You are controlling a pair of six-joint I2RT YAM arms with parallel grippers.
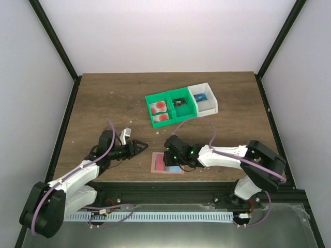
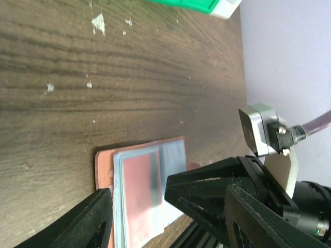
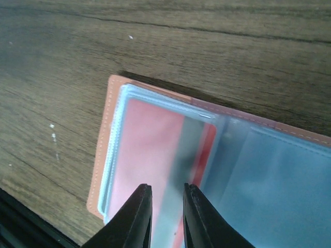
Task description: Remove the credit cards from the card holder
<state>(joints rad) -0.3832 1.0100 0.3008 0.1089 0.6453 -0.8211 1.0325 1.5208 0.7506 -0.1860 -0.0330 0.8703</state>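
Note:
The card holder (image 1: 166,163) lies open near the table's front edge, with a salmon rim and blue-grey clear pockets. A pale pink credit card with a red patch (image 3: 150,155) sits in its left pocket, and also shows in the left wrist view (image 2: 138,192). My right gripper (image 3: 168,191) is over that pocket with its jaws a narrow gap apart and nothing between them; it hangs over the holder's right half (image 1: 172,155). My left gripper (image 1: 140,146) is partly open and empty just left of the holder (image 2: 169,190). Two more credit cards (image 1: 160,112) lie in the green bin.
A green bin (image 1: 173,106) and a joined white bin (image 1: 203,98) stand at the back middle, each with a small dark or blue item inside. A small white camera sits on the left arm. A black frame rail (image 1: 207,187) runs along the table's front edge.

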